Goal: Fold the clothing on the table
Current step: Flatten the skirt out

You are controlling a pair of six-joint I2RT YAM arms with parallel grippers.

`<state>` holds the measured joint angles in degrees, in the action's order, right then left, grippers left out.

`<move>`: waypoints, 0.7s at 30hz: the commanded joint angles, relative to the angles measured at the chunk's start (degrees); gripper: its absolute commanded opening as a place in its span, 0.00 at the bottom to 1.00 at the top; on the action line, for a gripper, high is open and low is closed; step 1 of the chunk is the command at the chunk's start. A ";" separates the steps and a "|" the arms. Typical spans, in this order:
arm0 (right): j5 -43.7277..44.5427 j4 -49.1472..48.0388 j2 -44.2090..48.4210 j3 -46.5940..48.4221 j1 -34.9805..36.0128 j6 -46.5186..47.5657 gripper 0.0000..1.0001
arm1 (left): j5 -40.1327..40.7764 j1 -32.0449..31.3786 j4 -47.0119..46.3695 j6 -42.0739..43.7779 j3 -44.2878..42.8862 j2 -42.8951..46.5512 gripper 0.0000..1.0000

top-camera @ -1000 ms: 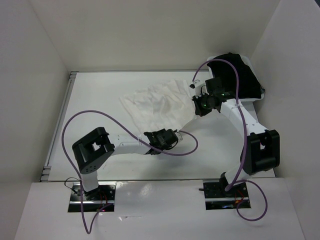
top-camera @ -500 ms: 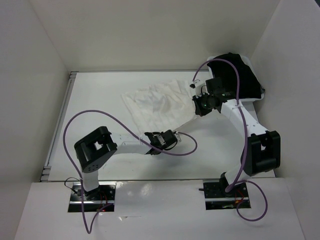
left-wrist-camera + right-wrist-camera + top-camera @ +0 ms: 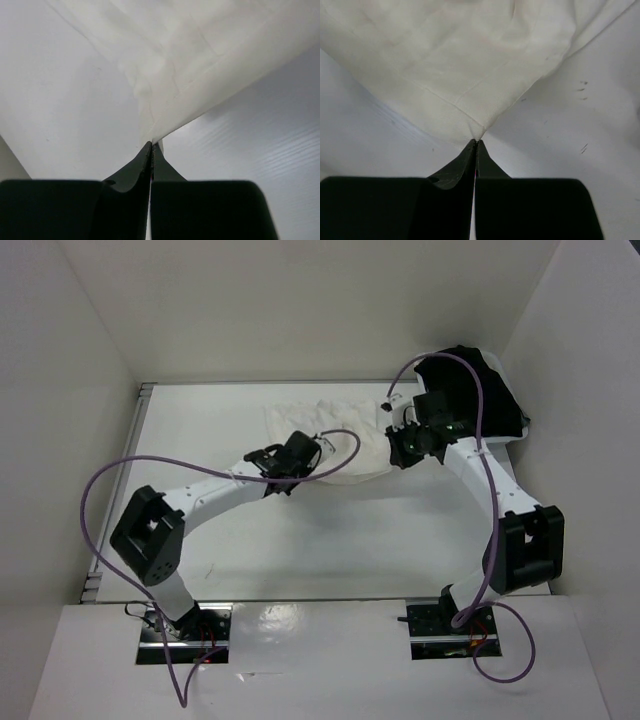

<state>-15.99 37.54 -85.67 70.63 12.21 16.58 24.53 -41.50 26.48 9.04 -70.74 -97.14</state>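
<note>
White skirt [image 3: 345, 430] on table [image 3: 300, 540]; left pincer [image 3: 151, 144] clenched on one corner, right pincer [image 3: 476, 142] clenched on another.

The left hand [image 3: 151, 148] pinched the skirt [image 3: 350, 435] and carried it rearward.

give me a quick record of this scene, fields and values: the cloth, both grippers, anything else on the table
clothing: white skirt, rumpled, lying at the far middle of the table
left gripper: shut, pinching the skirt's edge
right gripper: shut, pinching the skirt's edge at another spot
other item: black garment at the far right corner, behind the right arm
fold state: no neat fold visible yet
</note>
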 commanded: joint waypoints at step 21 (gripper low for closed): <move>-20.74 16.16 6.98 33.61 -1.21 5.29 0.00 | -20.29 7.04 21.41 9.68 -30.42 20.94 0.00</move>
<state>-29.95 50.26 -85.30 103.50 11.90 17.80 13.80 -35.73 43.53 16.71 -98.02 -80.44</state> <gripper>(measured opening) 0.002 0.003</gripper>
